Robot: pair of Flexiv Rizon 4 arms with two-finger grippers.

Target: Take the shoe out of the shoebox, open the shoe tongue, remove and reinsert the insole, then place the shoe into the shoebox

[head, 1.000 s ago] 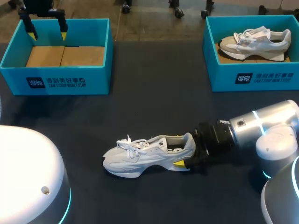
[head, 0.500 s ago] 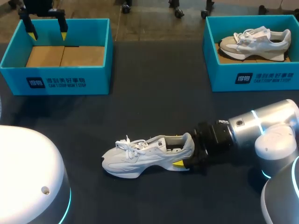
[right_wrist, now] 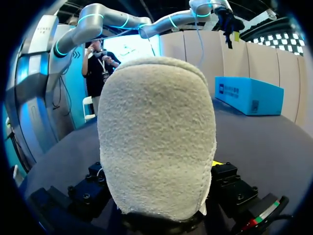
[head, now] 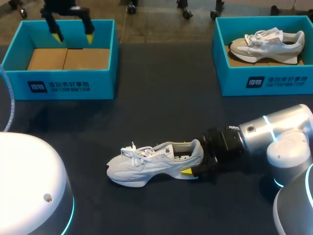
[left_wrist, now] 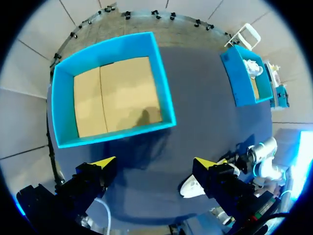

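Dark surface: teal box upper left, second box upper right holding a sneaker, white shoe on its sole lower centre, toe pointing left. At its heel the right claw pinches the shoe; one yellow tip shows, the other is hidden behind the heel, which blocks most of the right wrist view. Over the upper-left box's far rim the left claw is spread.

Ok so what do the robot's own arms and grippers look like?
The left arm and right arm are smooth silver-grey tubes with rounded joints and glowing cyan rings. Each ends in a blocky black gripper. The left gripper and right gripper each have two black fingers with bright yellow pointed tips. A small red and green stripe marks the right one's housing.
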